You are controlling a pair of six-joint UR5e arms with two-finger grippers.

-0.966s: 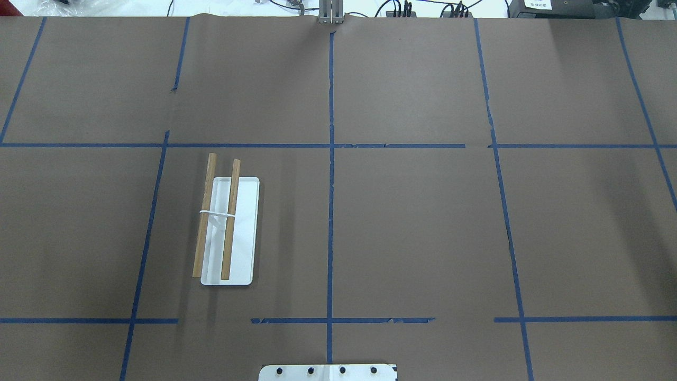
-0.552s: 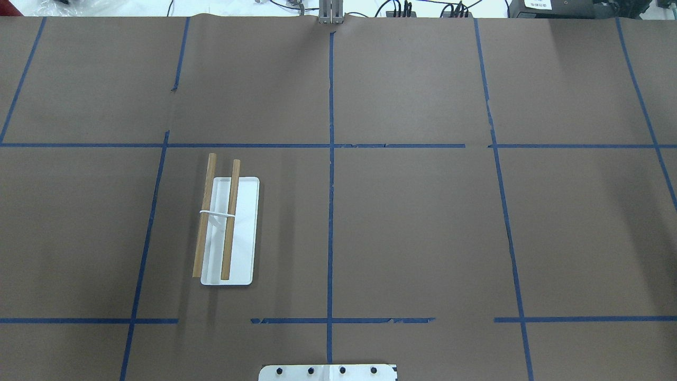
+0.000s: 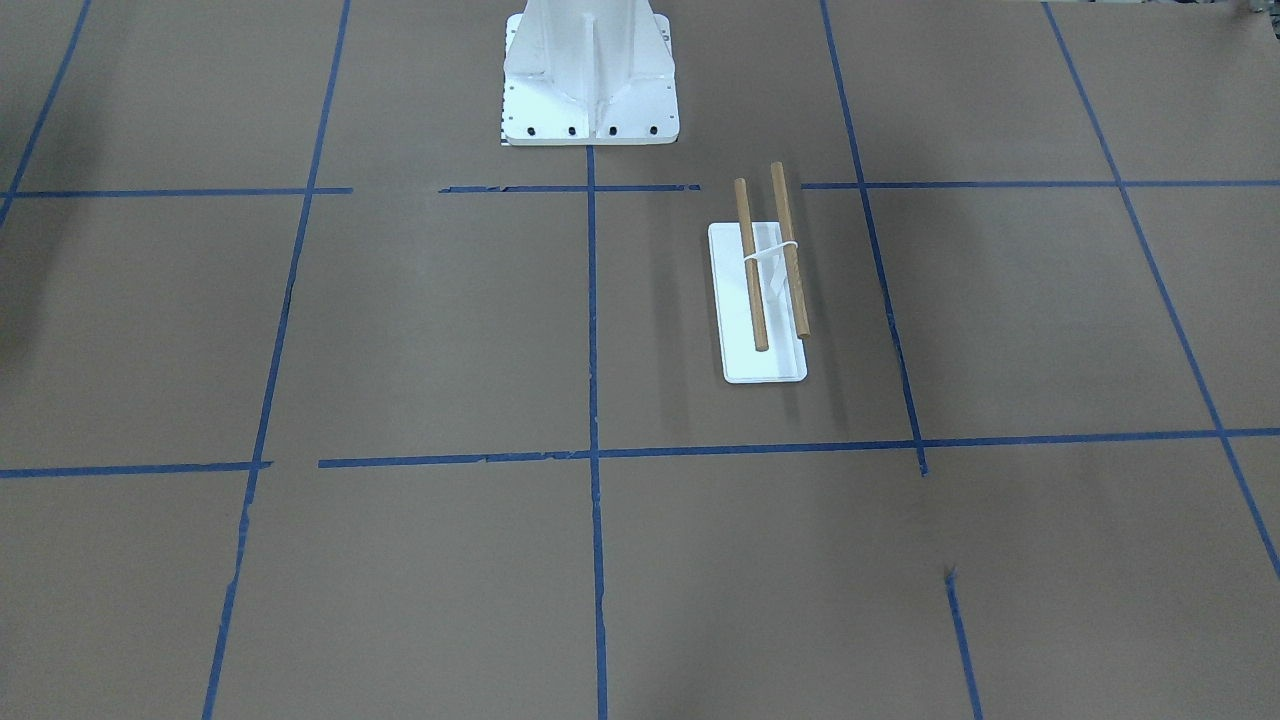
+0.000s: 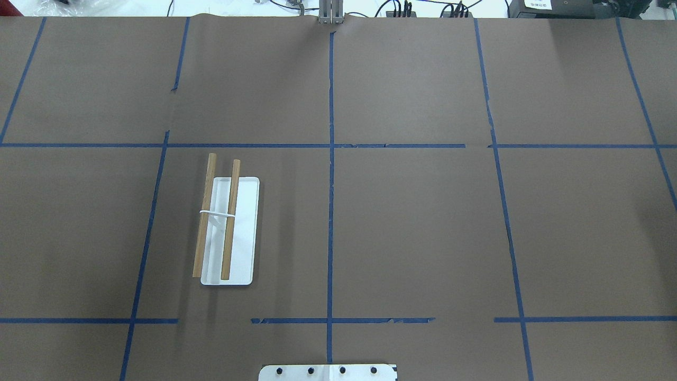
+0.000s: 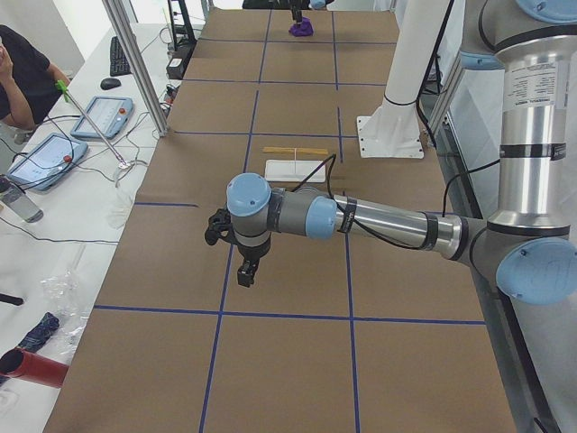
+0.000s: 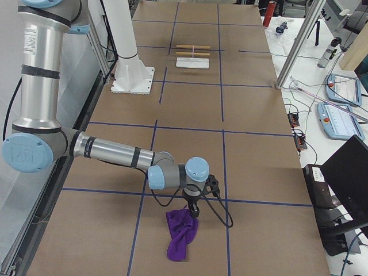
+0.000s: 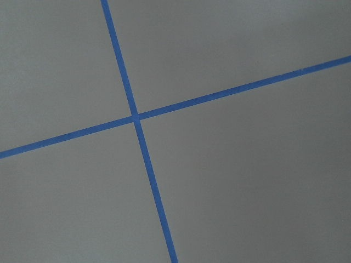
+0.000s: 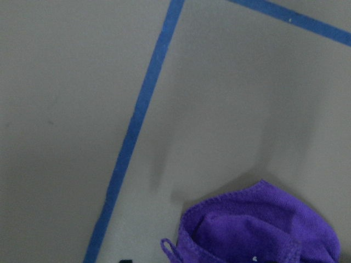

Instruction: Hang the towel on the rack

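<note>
The rack [image 4: 227,227] has two light-brown dowels on a white support over a flat white base. It stands on the robot's left half of the table, and also shows in the front view [image 3: 765,290] and both side views [image 5: 296,161] [image 6: 193,54]. A purple towel [image 6: 183,233] lies crumpled at the table's right end, far from the rack, and fills the lower right of the right wrist view [image 8: 263,230]. My right gripper [image 6: 194,211] points down at the towel's top edge; it is open; I cannot tell whether it is moving. My left gripper [image 5: 248,273] hangs over bare table; I cannot tell its state.
The white bolted pedestal [image 3: 590,80] stands at the robot's side of the table, next to the rack's cell. Blue tape lines [image 7: 137,118] grid the brown table cover. Aluminium posts [image 5: 135,63] [image 6: 296,43] and operators' tablets [image 5: 41,158] line the far side.
</note>
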